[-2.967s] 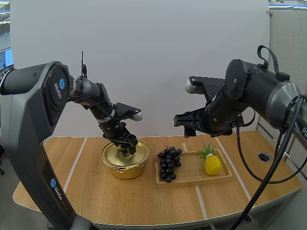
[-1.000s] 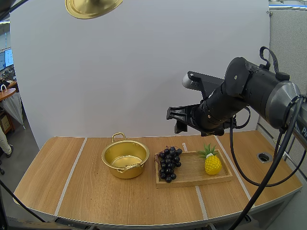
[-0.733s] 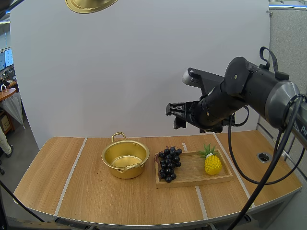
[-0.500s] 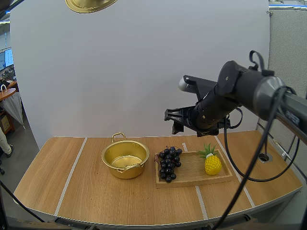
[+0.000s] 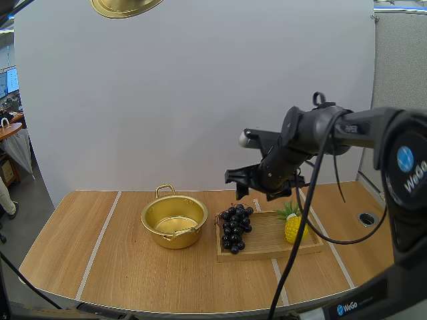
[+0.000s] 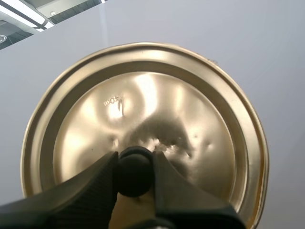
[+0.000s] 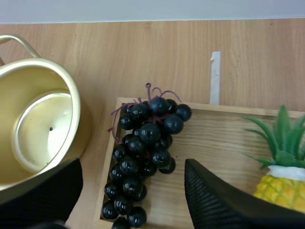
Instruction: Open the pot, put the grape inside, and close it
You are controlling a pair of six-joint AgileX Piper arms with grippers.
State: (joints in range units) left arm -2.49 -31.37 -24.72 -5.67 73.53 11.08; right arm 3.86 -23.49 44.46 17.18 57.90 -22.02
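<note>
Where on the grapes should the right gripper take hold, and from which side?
Across the thick part just below the stem, from straight above. The grapes lie flat and lengthwise on the tray, so the open right gripper can straddle their narrow width; a sideways approach would likely hit the tray.

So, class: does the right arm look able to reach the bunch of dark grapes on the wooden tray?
Probably yes. The right gripper hangs open above the bunch of dark grapes, with nothing between them. The yellow pineapple and the round gold metal pot stand clear to either side.
</note>
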